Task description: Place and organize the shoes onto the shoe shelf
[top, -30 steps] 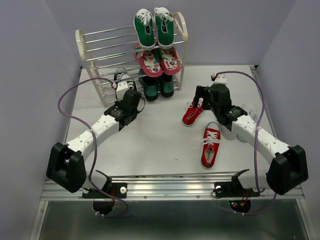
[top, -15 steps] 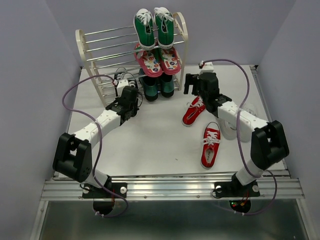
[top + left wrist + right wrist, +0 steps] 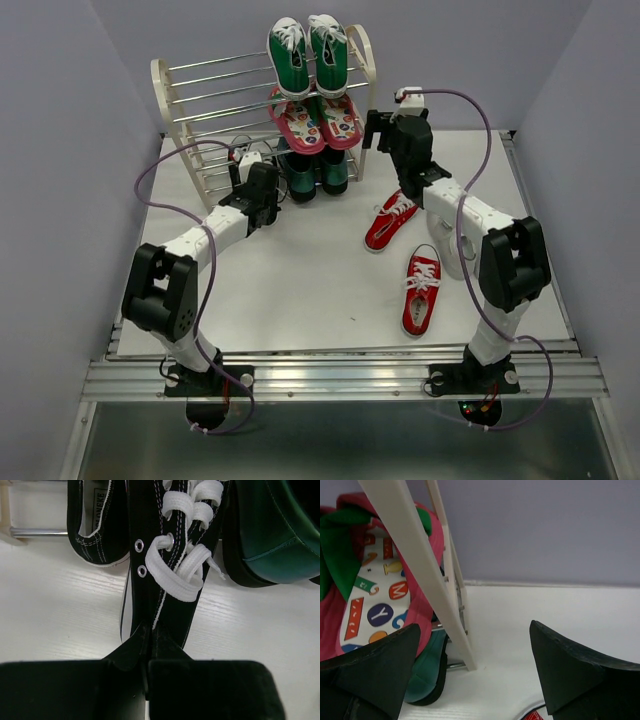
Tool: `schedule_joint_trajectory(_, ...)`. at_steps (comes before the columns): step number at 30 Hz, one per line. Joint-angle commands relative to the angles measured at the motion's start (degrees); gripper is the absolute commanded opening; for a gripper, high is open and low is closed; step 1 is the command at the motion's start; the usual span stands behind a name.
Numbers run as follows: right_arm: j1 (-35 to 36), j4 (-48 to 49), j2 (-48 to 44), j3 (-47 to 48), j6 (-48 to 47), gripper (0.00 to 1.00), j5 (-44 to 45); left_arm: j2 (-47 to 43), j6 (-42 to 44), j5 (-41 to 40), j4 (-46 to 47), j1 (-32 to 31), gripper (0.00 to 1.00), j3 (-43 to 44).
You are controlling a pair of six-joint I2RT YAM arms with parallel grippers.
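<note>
Two red shoes [image 3: 421, 292] on white tabletop [image 3: 300, 280] between lilac walls [image 3: 450, 50]; left hand [image 3: 147, 647] clenched on black shoe [image 3: 150, 555], right hand [image 3: 474, 630] released.

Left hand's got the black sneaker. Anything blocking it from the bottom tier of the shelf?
Nothing visible blocks it. The black sneaker in the left hand lies between the other black sneaker and a green shoe, both close alongside. Its toe is out of view.
</note>
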Motion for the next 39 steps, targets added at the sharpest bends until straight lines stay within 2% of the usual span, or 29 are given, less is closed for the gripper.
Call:
schedule_joint_trajectory(1,-0.15,7.61,-1.37,3.55,-1.47,0.95,3.25,0.04,2.74,0.92,9.05,1.43,0.0,3.84)
schedule_joint_trajectory(8,-0.15,8.93,3.11,9.25,-1.83,0.95,-2.99,1.88,5.3,0.75,10.3,1.6,0.0,6.74)
schedule_joint_trajectory(12,-0.15,9.28,6.19,12.42,-1.48,0.89,-3.44,3.55,4.16,-0.3,9.95,2.3,0.0,8.58)
schedule_joint_trajectory(16,-0.15,11.04,8.65,14.0,-1.04,0.75,-3.87,4.78,3.63,-0.92,9.86,2.48,0.0,10.43)
schedule_joint_trajectory(19,-0.15,11.22,10.32,15.32,-0.69,0.54,-4.4,6.01,2.84,-2.58,9.68,2.57,0.0,12.01)
schedule_joint_trajectory(20,-0.15,11.31,10.67,15.41,-0.52,0.5,-4.58,6.36,2.58,-2.94,9.77,2.57,0.0,12.54)
schedule_joint_trajectory(26,-0.15,11.92,10.5,13.48,0.37,0.36,-8.17,10.4,-0.85,-6.28,9.86,2.57,0.0,17.54)
schedule_joint_trajectory(29,-0.15,12.01,9.88,12.26,-0.25,0.3,-9.14,12.07,0.19,-6.11,10.47,2.66,0.0,19.39)
schedule_joint_trajectory(32,-0.15,12.19,9.44,11.11,-1.04,0.26,-10.2,14.09,0.81,-5.23,11.26,3.18,0.0,21.24)
schedule_joint_trajectory(39,-0.15,12.45,8.83,9.62,-1.74,0.26,-10.47,17.87,0.73,-2.15,9.86,4.68,0.0,23.62)
